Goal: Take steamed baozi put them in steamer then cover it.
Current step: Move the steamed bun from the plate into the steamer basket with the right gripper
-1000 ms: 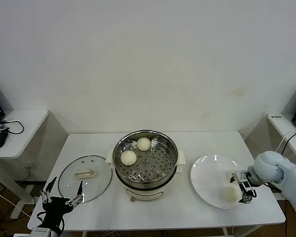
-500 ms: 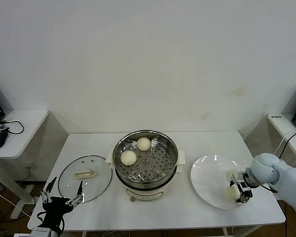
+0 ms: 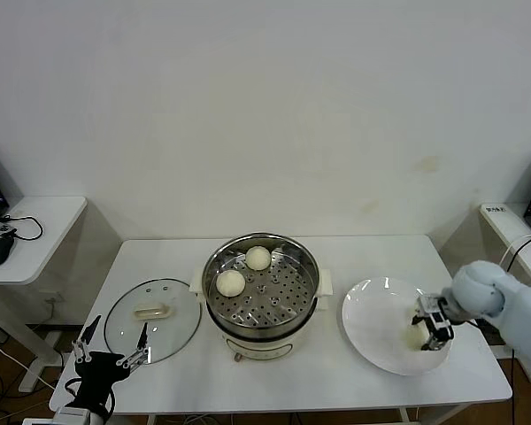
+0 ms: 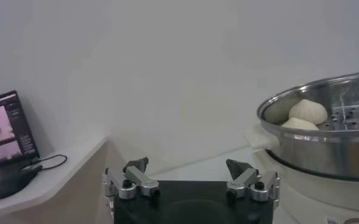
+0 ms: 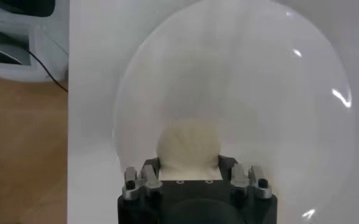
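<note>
The steel steamer [image 3: 308,267] stands at the table's middle with two cream baozi [image 3: 258,258] [image 3: 231,282] on its perforated tray. They also show in the left wrist view [image 4: 308,111]. My right gripper [image 3: 427,331] is shut on a third baozi [image 3: 414,336] on the white plate [image 3: 376,319]. In the right wrist view the baozi [image 5: 188,146] sits between the fingers on the plate [image 5: 270,91]. A fourth baozi is partly visible on the plate. The glass cover [image 3: 152,319] lies flat to the left of the steamer. My left gripper [image 3: 113,352] is open and empty at the front left corner.
A small white side table [image 3: 35,226] with a black mouse and cables stands to the left, and another side table [image 3: 513,226] to the right. In the left wrist view a laptop screen [image 4: 8,128] shows on the left side table.
My right gripper has taken hold of a baozi on the plate. The left arm has not moved.
</note>
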You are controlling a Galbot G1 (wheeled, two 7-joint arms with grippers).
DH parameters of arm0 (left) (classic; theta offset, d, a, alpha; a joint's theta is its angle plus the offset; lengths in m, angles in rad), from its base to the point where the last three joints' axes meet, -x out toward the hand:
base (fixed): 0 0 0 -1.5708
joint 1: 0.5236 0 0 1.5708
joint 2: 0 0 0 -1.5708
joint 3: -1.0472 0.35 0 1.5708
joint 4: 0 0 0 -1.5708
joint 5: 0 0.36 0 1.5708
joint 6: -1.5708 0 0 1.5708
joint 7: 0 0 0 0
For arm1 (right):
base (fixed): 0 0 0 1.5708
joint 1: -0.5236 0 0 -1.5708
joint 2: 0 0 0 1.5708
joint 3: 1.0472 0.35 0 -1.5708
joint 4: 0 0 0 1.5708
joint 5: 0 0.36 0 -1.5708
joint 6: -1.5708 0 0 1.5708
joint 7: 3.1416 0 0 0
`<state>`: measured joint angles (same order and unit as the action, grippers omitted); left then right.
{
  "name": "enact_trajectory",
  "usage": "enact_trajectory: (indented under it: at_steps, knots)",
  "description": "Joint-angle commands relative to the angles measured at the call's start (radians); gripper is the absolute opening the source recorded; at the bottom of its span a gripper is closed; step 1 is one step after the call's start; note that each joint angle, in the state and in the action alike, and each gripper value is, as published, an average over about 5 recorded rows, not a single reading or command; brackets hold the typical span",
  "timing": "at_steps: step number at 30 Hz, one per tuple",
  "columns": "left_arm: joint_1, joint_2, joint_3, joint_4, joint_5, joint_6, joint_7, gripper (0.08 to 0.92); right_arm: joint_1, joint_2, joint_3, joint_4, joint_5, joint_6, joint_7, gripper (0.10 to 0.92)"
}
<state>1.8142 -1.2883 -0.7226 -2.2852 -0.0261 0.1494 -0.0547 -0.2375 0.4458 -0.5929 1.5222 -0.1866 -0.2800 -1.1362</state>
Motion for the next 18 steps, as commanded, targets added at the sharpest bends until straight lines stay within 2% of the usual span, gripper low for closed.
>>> enact_trajectory:
  at_steps: [1,7,12,18]
  knots:
    - [-0.003,0.002,0.004,0.001,0.0,0.001,0.0,0.823,0.323,0.008,-0.1,-0.012,0.117,-0.006,-0.033,0.602]
    - [-0.011,0.009,0.009,0.007,-0.002,0.0,0.0,0.823,0.598,0.089,-0.229,-0.045,0.217,-0.017,-0.037,0.603]
    - [-0.017,0.014,0.008,0.007,-0.006,0.0,0.0,0.823,0.79,0.222,-0.323,-0.067,0.293,-0.032,-0.016,0.61]
    - [-0.022,0.014,0.002,0.014,-0.008,0.0,0.0,0.823,0.879,0.379,-0.423,-0.037,0.346,-0.054,0.04,0.612]
